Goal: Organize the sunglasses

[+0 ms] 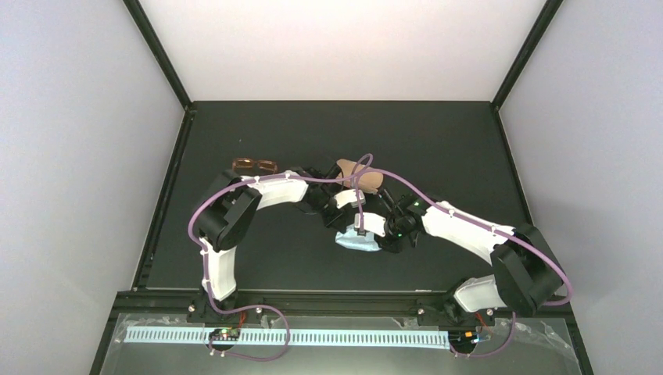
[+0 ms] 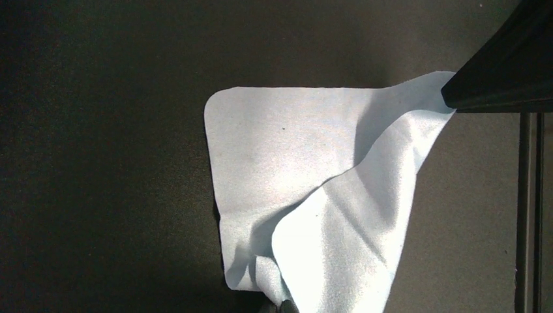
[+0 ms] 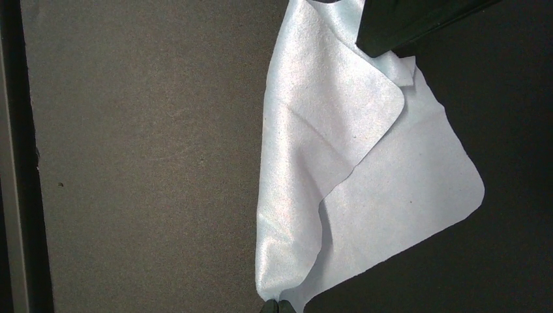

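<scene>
The sunglasses (image 1: 255, 165), with a reddish-brown frame, lie on the black table at the far left, away from both grippers. A small light-blue cloth (image 1: 359, 241) lies at the table's middle, part folded over. My left gripper (image 2: 282, 308) is shut on one corner of the cloth (image 2: 293, 176) and lifts it. My right gripper (image 3: 278, 308) is shut on the opposite corner of the cloth (image 3: 365, 176). Each wrist view shows the other gripper's dark finger at the cloth's far corner.
An oblong brown case (image 1: 360, 176) lies just beyond the two grippers, partly hidden by the arms and a purple cable. The black table (image 1: 438, 141) has raised rails along its left and right edges.
</scene>
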Available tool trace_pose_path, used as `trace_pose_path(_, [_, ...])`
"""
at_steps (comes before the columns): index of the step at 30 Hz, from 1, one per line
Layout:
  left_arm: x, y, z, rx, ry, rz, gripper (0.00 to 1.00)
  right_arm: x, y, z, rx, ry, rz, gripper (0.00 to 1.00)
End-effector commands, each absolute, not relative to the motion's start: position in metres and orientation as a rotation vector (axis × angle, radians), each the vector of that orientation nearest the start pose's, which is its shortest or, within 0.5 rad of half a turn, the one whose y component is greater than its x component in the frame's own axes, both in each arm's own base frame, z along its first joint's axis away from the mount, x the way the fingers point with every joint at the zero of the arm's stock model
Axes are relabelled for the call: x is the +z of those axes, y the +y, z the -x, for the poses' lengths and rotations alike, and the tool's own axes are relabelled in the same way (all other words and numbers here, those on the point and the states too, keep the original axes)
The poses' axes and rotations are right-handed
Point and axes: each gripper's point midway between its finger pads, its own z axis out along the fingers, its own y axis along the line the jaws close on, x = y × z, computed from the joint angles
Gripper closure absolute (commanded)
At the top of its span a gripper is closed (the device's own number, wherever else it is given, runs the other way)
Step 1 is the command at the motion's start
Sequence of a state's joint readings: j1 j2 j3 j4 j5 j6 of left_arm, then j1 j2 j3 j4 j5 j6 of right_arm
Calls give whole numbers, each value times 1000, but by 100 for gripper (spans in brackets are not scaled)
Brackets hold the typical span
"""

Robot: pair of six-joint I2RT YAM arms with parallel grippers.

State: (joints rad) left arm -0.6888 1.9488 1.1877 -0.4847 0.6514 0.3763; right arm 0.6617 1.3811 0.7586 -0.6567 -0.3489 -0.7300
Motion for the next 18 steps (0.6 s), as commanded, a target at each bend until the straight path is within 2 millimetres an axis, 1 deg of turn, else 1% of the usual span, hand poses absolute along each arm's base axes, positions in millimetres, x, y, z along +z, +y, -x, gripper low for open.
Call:
trace_pose_path(1, [54,-338,-239,-1029,2265,-1533,98,68,221,-189,457,2060,1817,99])
trace_pose_path(10, [82,-335,-237,-1129,2164,-1513,98,89,227,-191,503,2024,1775,99])
trace_pose_path(14, [91,-333,-233,-1168,2116,-1518,98,100,228,-195,517,2010,1746,99])
trace_pose_path(18, [103,-329,-235,-1180,2065,-1508,98,108,225,-201,518,2013,1717,99])
